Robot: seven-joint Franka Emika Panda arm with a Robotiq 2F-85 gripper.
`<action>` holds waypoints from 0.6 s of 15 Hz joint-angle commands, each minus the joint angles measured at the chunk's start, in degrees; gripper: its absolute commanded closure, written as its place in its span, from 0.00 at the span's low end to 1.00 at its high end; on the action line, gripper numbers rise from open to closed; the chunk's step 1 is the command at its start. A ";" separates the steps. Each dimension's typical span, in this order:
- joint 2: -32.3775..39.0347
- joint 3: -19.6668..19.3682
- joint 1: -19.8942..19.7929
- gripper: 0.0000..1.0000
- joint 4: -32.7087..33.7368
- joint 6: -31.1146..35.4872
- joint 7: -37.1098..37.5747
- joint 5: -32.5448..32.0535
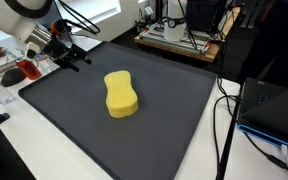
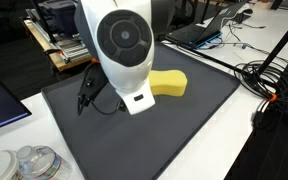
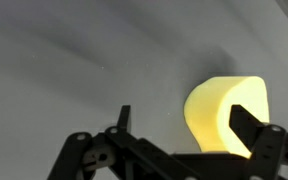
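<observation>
Yellow sponge (image 1: 121, 94) on the dark mat (image 1: 69, 112), well apart from my fingers (image 1: 77, 58), wide open and empty.

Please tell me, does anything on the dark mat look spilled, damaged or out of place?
Nothing stands out. The yellow sponge lies flat on the dark mat, with no tear or stain visible. The open claw hangs apart from it, near a corner of the mat.

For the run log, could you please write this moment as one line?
gripper: open, holding nothing | yellow peanut-shaped foam sponge: flat on dark grey mat | contact: none
</observation>
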 commanded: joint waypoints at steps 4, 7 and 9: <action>-8.21 2.28 -6.69 0.00 -21.23 10.73 -5.11 2.45; -12.27 3.52 -9.19 0.00 -28.54 14.36 0.06 7.76; -15.41 3.86 -10.05 0.00 -33.29 17.43 2.21 10.57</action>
